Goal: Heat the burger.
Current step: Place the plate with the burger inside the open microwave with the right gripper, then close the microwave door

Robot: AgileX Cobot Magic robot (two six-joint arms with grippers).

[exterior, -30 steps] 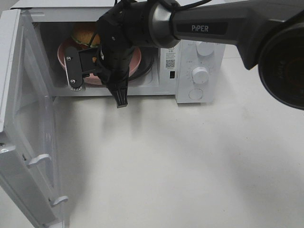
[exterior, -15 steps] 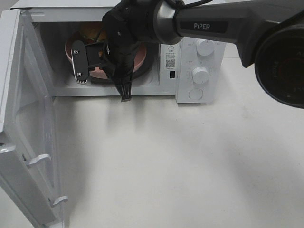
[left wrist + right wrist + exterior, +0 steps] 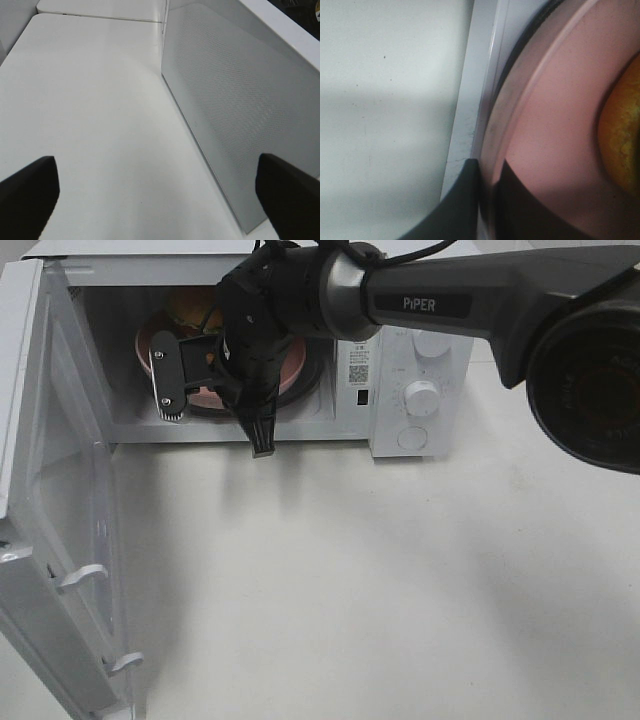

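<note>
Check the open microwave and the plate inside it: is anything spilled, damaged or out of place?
Nothing stands out. The burger sits on the pink plate inside the microwave, the right gripper is shut on the plate's rim, the door stands wide open, and no spill or damage shows.

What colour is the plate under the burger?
Pink plate, best seen in the right wrist view.

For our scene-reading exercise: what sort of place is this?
Probably a robot lab bench staged as a kitchen: a white microwave, door open, on a white table, with the burger on a pink plate inside.
</note>
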